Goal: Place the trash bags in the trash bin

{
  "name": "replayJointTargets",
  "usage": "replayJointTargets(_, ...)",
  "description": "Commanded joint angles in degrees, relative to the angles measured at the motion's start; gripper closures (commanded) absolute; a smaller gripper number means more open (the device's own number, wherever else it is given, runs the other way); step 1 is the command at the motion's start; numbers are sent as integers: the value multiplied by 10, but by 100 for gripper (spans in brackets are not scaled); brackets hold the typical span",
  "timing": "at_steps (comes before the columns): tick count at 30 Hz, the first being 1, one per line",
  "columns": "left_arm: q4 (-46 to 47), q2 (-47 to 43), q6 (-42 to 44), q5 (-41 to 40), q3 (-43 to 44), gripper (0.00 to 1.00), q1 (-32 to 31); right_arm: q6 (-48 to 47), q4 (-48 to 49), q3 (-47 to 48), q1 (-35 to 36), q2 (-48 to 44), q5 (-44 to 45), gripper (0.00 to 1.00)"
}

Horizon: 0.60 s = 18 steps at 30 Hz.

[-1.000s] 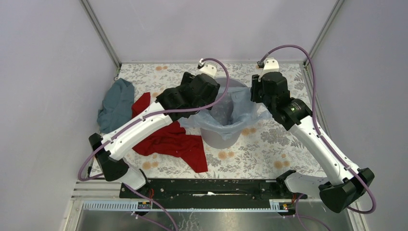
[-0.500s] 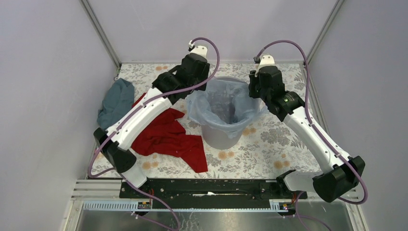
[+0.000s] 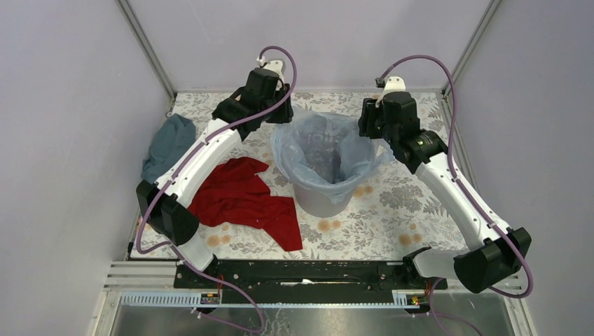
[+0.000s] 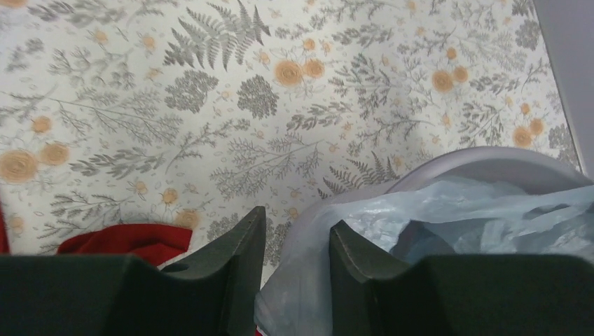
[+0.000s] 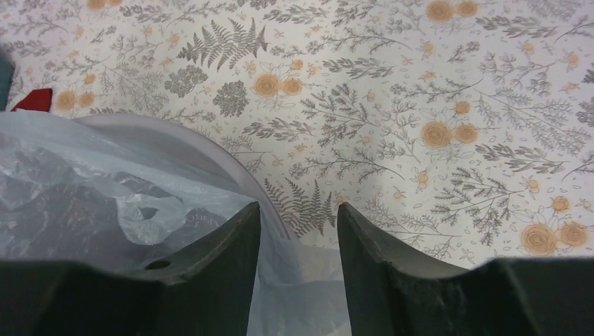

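The left hand (image 4: 294,220) stands partly apart, with pale blue film of the trash bag (image 4: 462,210) bulging into its gap but not pinched. The right hand (image 5: 298,208) is likewise apart over the film and clamped on nothing. The bag sits inside the grey trash bin (image 3: 319,199) at the centre of the overhead frame, its mouth draped over the rim. The step in hand looks like seating the liner. Next, each hand likely must pinch the loose edge and draw it evenly down the wall.
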Motion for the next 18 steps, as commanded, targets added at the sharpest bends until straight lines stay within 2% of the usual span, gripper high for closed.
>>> replayJointTargets(1,52,-24,-24,44,-36,66,12,-7,22,6,-5,-33,32,49)
replayJointTargets(9,93,-26,-50,52,-78,74,32,4,43,6,-5,-13,-7,62)
replayJointTargets(13,104,-24,-55,64,-86,74,44,2,42,17,-5,9,-15,77)
replayJointTargets(14,110,-25,-55,82,-89,73,45,1,38,20,-5,13,-18,77)
replayJointTargets(18,129,-28,-60,121,-105,71,46,-1,12,24,-5,-4,-13,69)
